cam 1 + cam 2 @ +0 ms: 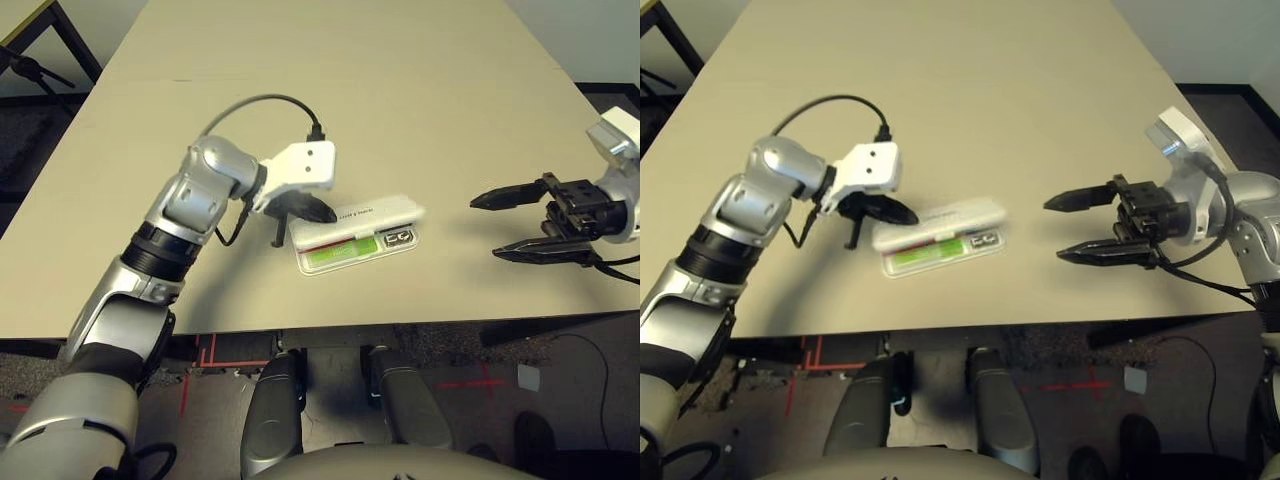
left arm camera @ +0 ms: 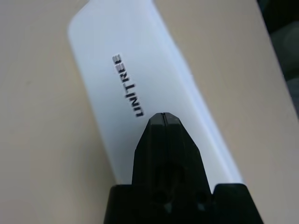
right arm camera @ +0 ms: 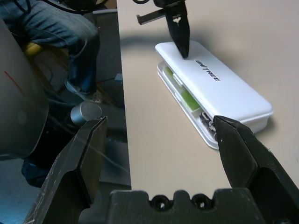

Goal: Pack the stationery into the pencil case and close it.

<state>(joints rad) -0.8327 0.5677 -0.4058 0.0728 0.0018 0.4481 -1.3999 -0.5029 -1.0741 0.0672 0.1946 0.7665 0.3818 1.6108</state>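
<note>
Left pincer (image 2: 163, 116): pressed together, tips on the lid of the pencil case (image 1: 358, 238).
Progress: you have the green pen (image 1: 332, 257) and the clip piece (image 1: 398, 238) inside; the lid is nearly down, front gap open.
Right pincer (image 1: 1080, 228): spread, well apart.
Bench (image 1: 400, 90): nothing blocks you.

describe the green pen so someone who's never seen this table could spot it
On the beige table, find the white case near the front edge, its lid partly down. The green pen lies lengthwise in the tray beneath the lid. It is the only bright green thing there, beside a small black-and-silver clip.
</note>
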